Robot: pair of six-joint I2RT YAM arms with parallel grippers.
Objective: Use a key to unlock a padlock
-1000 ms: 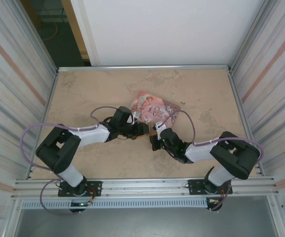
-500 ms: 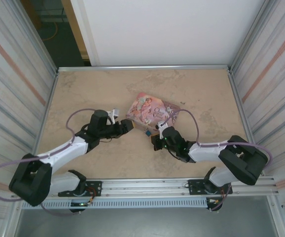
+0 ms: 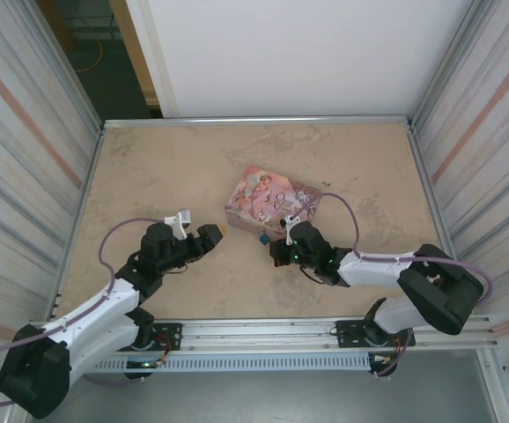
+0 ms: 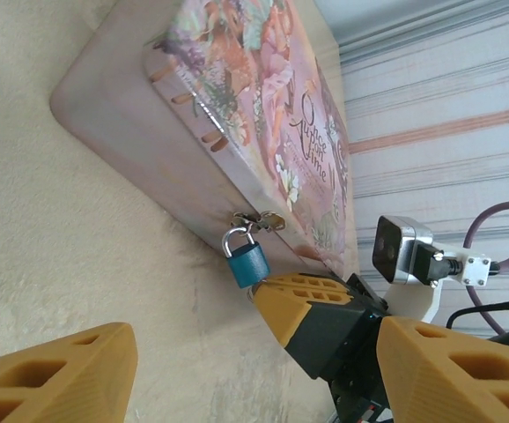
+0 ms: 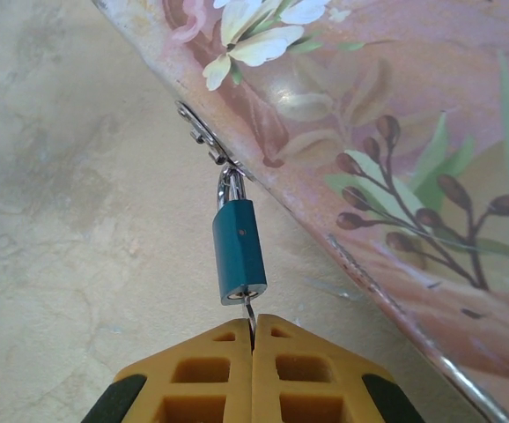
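key-turning step: right claw [image 5: 253,342] clenches the thin dark metal key [image 5: 249,314], its tip in the small blue padlock [image 5: 239,251] hanging from the pink illustrated tin [image 5: 395,159]; next calls for a careful twist (left claw [image 3: 217,231] released, apart from the tin).

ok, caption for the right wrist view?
Right pincer shut on thin dark metal key at small blue padlock hanging from pink tin.
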